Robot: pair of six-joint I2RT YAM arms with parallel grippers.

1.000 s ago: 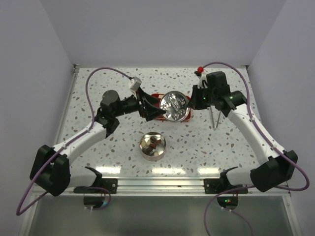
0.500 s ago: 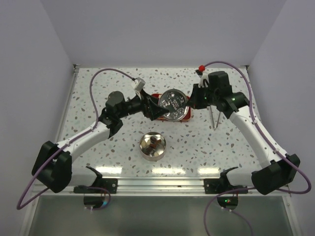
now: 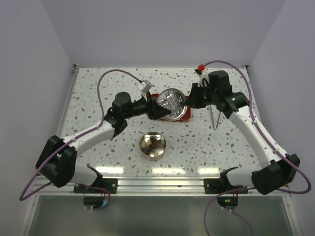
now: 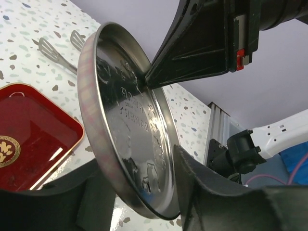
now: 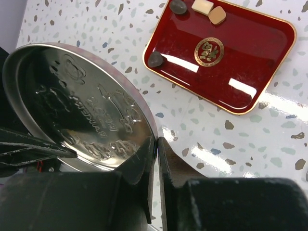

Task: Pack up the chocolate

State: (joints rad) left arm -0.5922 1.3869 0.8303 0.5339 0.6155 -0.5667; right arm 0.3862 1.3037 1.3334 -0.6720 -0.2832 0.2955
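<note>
A shiny round tin lid (image 3: pixel 170 101) hangs tilted on edge over the red tray (image 3: pixel 186 114). My right gripper (image 5: pixel 157 139) is shut on the lid's (image 5: pixel 82 110) rim. On the opposite side my left gripper (image 4: pixel 139 156) is closing across the lid's (image 4: pixel 127 125) lower edge, one finger on each side. Chocolate pieces lie on the tray (image 5: pixel 240 62): a dark one (image 5: pixel 178 6), a cream one (image 5: pixel 202 6), a mid-brown one (image 5: pixel 217 15) and a dark one (image 5: pixel 155 59). The open tin base (image 3: pixel 152 146) stands nearer the arms with a few pieces (image 3: pixel 153 142) inside.
Metal tongs (image 3: pixel 213 118) lie on the speckled table right of the tray, under the right arm. White walls close in the table at the left, right and back.
The left arm has reached right to the lid and its jaws are closing in from wide open around the lid's edge. The right gripper has kept its hold; the lid has tilted a little.
</note>
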